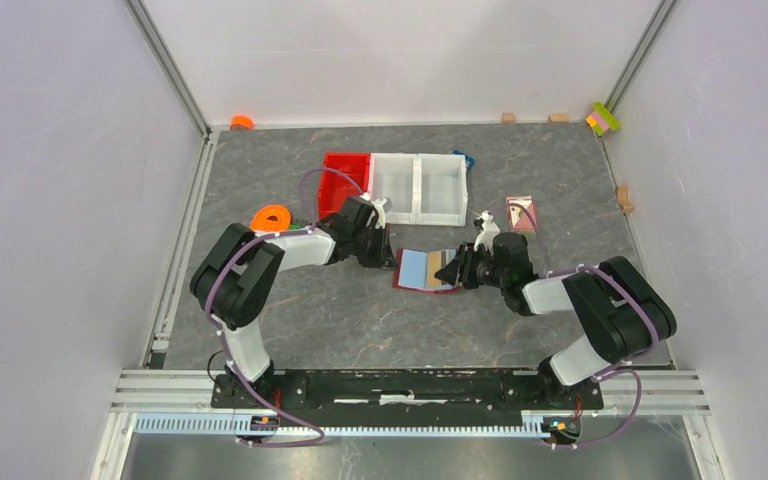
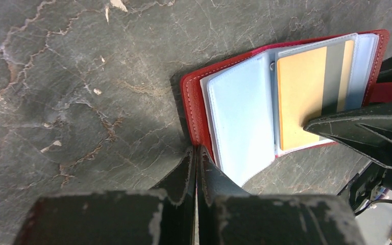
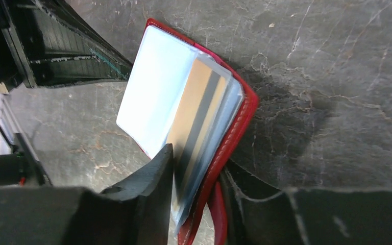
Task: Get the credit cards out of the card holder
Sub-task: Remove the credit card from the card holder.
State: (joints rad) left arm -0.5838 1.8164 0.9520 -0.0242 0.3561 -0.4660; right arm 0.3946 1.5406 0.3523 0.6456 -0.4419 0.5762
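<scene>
Step in hand: first card, not yet out. The wallet (image 1: pixel 428 270) lies open mid-table (image 1: pixel 360 320). The one visible card sits in one of its clear sleeves: the orange card (image 2: pixel 301 97), with a dark stripe, on the right leaf. No other card shows.

Your left gripper (image 1: pixel 388 258) has its fingers pressed together with nothing between them. The tips sit at the wallet's 9 o'clock edge, which reads as a hold-down.

Your right gripper (image 1: pixel 463 268) has its fingers apart, one on the orange card's sleeve and one outside the red cover at 3 o'clock. You cannot tell whether they pinch the leaf or only straddle it.

Next move, as a judgement: catch the card alone, not sleeve plus cover, then draw it out with the left pinning the wallet. Which side the sleeve opens is not clear.

Room: there is open table at 6 o'clock. The white bins (image 1: pixel 418 187) and red bin (image 1: pixel 345 180) stand near at 12 o'clock, and a patterned card (image 1: pixel 521 213) lies at 1 o'clock.
</scene>
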